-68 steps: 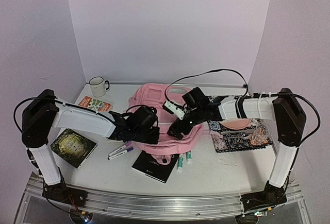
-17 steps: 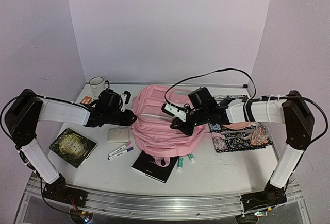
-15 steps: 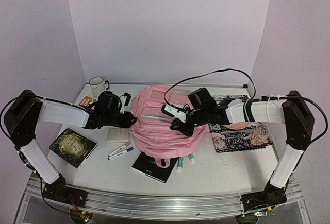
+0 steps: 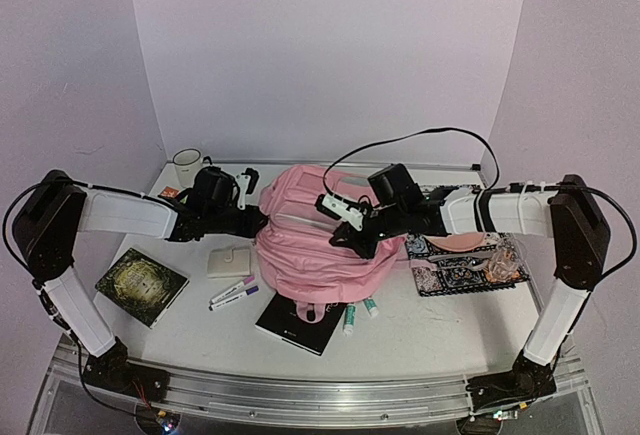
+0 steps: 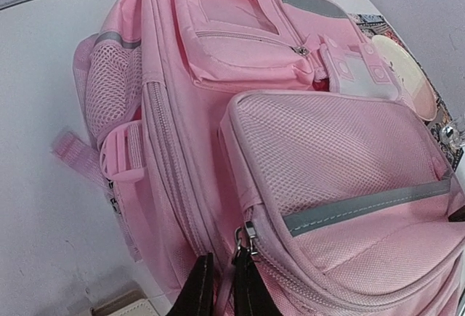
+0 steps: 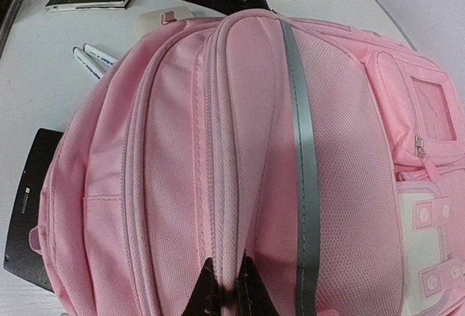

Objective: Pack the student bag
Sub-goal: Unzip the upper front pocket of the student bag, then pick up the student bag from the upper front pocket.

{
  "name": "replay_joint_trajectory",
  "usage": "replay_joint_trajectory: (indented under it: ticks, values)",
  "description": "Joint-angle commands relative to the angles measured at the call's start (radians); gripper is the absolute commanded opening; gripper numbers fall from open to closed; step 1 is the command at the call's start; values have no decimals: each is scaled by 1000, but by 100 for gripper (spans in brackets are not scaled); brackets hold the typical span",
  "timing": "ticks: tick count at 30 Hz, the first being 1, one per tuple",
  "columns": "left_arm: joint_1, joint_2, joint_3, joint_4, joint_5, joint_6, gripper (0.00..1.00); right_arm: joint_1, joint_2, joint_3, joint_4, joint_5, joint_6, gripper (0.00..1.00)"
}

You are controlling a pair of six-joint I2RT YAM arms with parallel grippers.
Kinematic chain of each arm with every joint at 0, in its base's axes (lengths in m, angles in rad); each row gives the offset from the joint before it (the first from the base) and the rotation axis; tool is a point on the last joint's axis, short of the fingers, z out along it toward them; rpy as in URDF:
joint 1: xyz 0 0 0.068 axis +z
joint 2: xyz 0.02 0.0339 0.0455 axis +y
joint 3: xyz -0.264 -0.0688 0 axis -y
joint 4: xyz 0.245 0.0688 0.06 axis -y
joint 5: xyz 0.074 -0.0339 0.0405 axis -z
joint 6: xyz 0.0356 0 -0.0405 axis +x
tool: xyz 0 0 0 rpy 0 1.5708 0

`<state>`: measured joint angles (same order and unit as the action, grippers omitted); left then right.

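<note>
White table, lilac walls behind. Student bag is laid at the table's middle, front pockets up.

Left gripper is set at the bag's left side by a zip pull. Its fingers are nearly together with a sliver of pink seen between them; a firm hold cannot be told. Right gripper is closed, tips pressed to a zip seam on the bag's right side.

A black notebook is partly covered by the bag's near edge, with two green-ended pens just beside it. Two markers and a small cream pouch are noted left of the bag, a dark book further left. A mug and an orange booklet, half hidden by the left arm, are placed at the far left corner. A patterned case is seen at the right, partly crossed by the right arm.
</note>
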<state>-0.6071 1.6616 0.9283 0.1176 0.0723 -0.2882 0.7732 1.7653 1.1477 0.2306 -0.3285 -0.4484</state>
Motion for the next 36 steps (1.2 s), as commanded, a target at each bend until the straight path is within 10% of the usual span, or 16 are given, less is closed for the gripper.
replay_joint_trajectory:
  ticks: [1, 8, 23, 31, 36]
  values:
    - [90, 44, 30, 22, -215, -28, 16, 13, -61, 41, -96, -118, 0, 0]
    - [87, -6, -43, 27, -117, -70, 38, 11, 30, 109, -97, 21, 87, 35]
    - [-59, -149, -136, -12, -92, -198, 68, 54, 109, 184, -162, 106, 69, 72]
    - [-157, -88, -146, -33, -116, -284, 70, 61, 161, 217, -176, 255, 66, 73]
    - [-164, -76, -149, -37, -118, -273, 69, 61, 168, 234, -177, 384, 66, 57]
